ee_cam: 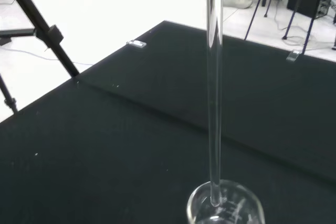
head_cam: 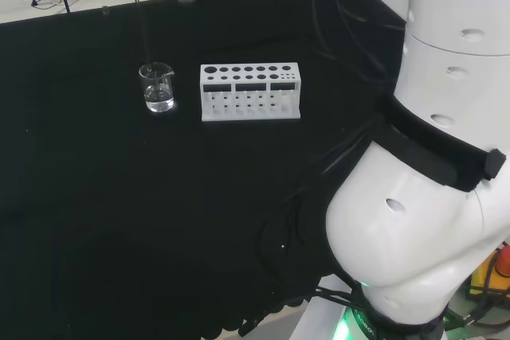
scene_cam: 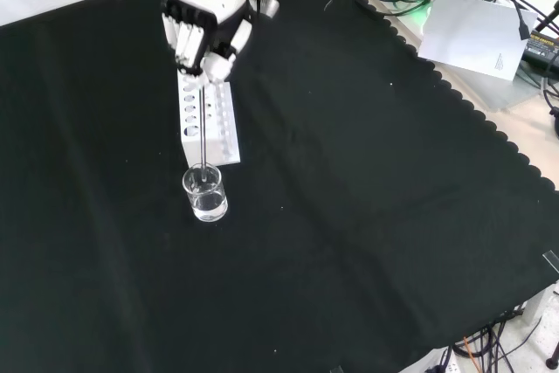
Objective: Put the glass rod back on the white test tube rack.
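Hand [scene_cam: 203, 37] pinching 1 glass rod [scene_cam: 203, 128] | tip in 1 beaker [scene_cam: 205, 194] | 1 rack [scene_cam: 208, 124]

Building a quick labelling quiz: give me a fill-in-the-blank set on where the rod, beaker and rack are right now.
1. The hand holds the glass rod ____, nearly vertical.
2. The rod's lower end sits inside the ____.
3. The white test tube rack stands to the ____ of the beaker in the head view.
4. The beaker holds a little clear ____.

Missing words: upright; beaker; right; liquid
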